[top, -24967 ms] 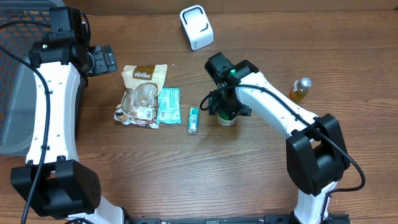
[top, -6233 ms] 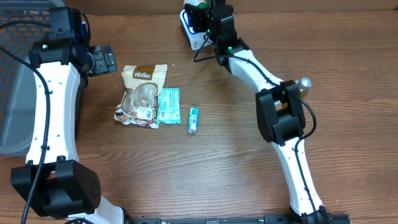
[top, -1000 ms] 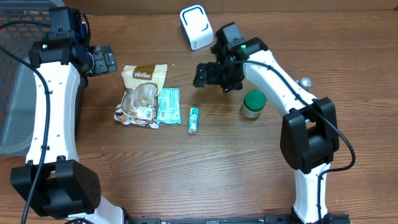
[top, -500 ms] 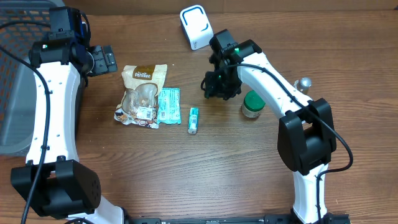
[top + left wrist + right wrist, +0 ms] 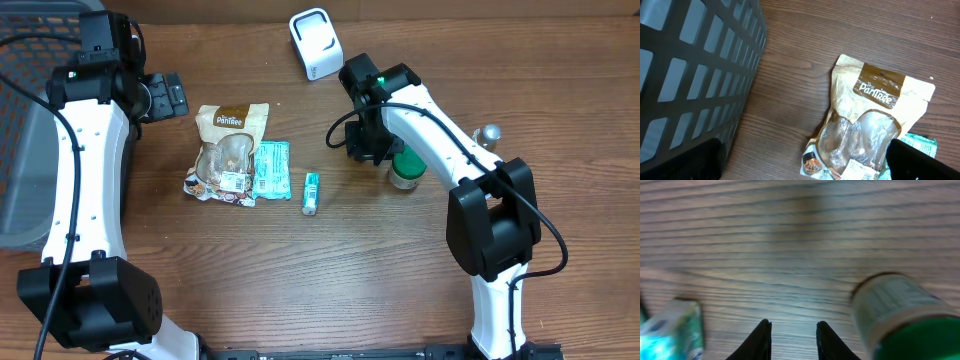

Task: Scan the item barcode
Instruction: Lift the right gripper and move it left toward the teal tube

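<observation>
Candidates for scanning all sat mid-table (image 5: 300, 280). Which one was next, I couldn't tell.
Left hand (image 5: 165, 97) was spread wide and empty, beside the basket (image 5: 20, 150).
Snack pouch (image 5: 230, 150) — left of centre, lying flat. Likely light, with floppy, crinkly film that would sag. Pinch the sealed top edge.
Scanner (image 5: 316, 43) stood at the far edge.
Green-lidded jar (image 5: 408, 170) stood upright just beside the right arm. Rigid, probably the heaviest, and the smooth wall could slip. Grip across the body, below the lid.
Teal packet (image 5: 271, 168) lay against the pouch's right edge. Thin and soft, so take it by an edge.
Small tube (image 5: 311, 193) lay flat between packet and jar — light, stiff, might roll. Pinch across its width.
Right hand (image 5: 792, 340) hovered low between tube and jar, fingers narrow with nothing between them.
</observation>
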You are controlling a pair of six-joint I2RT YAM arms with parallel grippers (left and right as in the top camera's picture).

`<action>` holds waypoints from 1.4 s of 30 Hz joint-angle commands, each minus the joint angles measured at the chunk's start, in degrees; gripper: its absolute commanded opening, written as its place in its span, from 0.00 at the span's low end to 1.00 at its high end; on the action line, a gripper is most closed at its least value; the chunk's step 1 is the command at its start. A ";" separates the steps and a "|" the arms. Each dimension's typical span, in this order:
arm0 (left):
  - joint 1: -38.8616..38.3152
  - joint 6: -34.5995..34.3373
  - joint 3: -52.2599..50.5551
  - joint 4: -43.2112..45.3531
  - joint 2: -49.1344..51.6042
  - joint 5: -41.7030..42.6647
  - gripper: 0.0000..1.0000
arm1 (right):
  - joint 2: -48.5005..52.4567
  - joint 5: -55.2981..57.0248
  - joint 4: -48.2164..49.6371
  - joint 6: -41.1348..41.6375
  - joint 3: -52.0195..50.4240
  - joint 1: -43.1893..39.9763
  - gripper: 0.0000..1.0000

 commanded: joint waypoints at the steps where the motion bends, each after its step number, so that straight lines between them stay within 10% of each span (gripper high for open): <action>1: 0.46 0.22 0.87 0.02 -0.11 -0.76 1.00 | -0.48 6.08 -0.98 3.04 0.81 -0.11 0.27; 42: 0.46 0.22 0.87 0.02 -0.11 -0.76 1.00 | -0.55 -1.86 -11.28 3.17 10.23 -6.91 0.32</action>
